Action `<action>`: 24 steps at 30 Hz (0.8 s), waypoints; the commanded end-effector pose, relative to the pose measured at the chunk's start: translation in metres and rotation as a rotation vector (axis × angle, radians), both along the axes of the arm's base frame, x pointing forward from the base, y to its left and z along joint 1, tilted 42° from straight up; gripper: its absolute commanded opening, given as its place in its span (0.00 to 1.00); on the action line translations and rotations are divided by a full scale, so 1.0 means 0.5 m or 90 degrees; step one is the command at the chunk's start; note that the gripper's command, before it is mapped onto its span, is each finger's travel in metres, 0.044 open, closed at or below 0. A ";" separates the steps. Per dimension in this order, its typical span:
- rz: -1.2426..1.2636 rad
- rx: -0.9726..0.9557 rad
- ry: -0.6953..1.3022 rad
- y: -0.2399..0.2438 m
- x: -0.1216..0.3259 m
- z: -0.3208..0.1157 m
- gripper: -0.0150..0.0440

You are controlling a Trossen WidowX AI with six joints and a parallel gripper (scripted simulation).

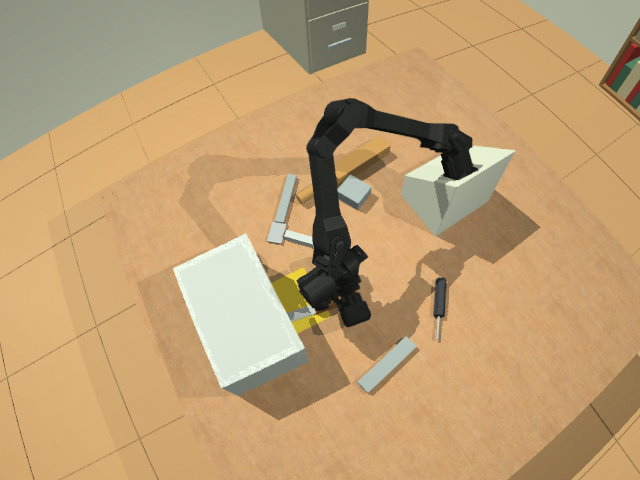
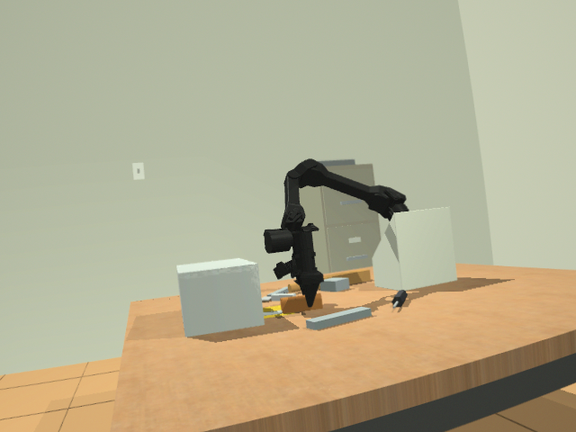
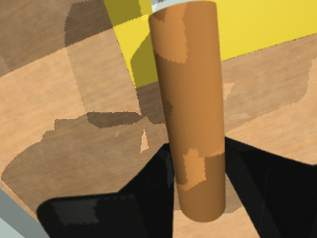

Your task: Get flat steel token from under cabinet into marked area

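At the left stands the white cabinet (image 1: 235, 310) (image 2: 220, 297), with the yellow area (image 1: 292, 293) (image 2: 271, 309) (image 3: 267, 25) in front. I can't make out the steel token in any view, so I can't tell where it lies. A grey metal piece (image 1: 301, 313) (image 2: 274, 313) reaches across the yellow toward the cabinet, in line with the round brown handle (image 2: 291, 304) (image 3: 190, 99) that my jaws (image 1: 347, 303) (image 2: 310, 302) are pinching. Rightward lie a grey bar (image 1: 387, 364) (image 2: 338, 318), then a screwdriver (image 1: 439, 298) (image 2: 400, 298).
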State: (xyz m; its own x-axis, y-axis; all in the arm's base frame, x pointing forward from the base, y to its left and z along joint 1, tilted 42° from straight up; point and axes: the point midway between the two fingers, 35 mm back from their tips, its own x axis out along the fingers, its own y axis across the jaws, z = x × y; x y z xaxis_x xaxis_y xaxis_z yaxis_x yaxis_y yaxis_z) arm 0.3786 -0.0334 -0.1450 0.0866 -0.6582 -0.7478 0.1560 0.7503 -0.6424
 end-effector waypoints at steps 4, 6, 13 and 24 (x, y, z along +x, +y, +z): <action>-0.003 0.000 0.001 0.000 -0.021 -0.005 0.25; -0.003 0.000 0.001 0.001 -0.025 -0.006 0.25; -0.003 0.000 0.001 0.002 -0.040 -0.009 0.25; -0.003 0.000 0.002 0.004 -0.064 -0.014 0.25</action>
State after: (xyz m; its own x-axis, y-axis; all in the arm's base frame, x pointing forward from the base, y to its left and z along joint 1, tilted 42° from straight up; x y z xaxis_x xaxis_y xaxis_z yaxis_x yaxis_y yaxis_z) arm 0.3531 -0.0312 -0.1501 0.0870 -0.6587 -0.7474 0.1563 0.7499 -0.6428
